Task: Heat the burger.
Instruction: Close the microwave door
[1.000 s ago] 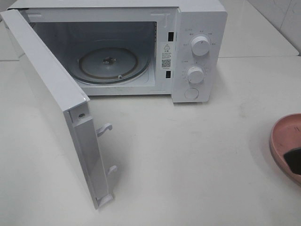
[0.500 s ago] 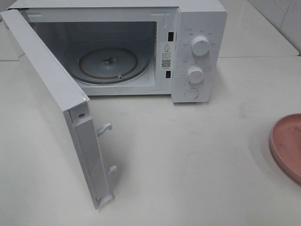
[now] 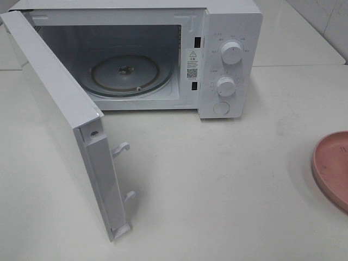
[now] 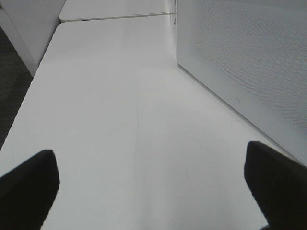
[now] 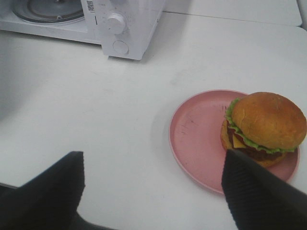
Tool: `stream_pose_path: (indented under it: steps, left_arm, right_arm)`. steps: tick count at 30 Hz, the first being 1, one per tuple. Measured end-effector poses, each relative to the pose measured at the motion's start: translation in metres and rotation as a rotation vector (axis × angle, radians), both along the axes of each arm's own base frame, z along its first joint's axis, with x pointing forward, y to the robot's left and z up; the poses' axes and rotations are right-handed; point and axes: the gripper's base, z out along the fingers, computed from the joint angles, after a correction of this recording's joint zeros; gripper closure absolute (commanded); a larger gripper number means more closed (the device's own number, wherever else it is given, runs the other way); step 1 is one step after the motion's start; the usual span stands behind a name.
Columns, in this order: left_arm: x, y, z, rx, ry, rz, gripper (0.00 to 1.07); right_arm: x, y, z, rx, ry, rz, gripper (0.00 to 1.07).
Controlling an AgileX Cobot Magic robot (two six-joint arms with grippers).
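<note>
Burger (image 5: pixel 263 127) sits on the pink plate (image 5: pixel 199 139) at the worktop's (image 3: pixel 217 179) right edge, about 1 o'clock just ahead of the right tool (image 5: pixel 153 191), jaws apart and empty; left tool (image 4: pixel 151 191), also apart, stands well off beside the microwave door (image 4: pixel 240 62).

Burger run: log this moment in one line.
burger: on pink plate | microwave: door open, empty | right end effector: open, apart

Dark right gripper no longer over the pink plate (image 3: pixel 331 168), out of the high view.
</note>
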Motion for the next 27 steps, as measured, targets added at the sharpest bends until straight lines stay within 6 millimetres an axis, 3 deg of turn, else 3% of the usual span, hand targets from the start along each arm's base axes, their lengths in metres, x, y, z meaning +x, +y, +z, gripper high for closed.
stream_pose_path:
  steps: [6,27]
  left_arm:
    - [0.0,0.0,0.0,0.0,0.0,0.0,0.09]
    - [0.0,0.0,0.0,0.0,0.0,0.0,0.09]
  right_arm:
    - [0.002,0.003,-0.013,-0.001,0.036,-0.079,0.31]
    - [0.011,0.011,-0.016,0.029,-0.033,-0.165,0.35]
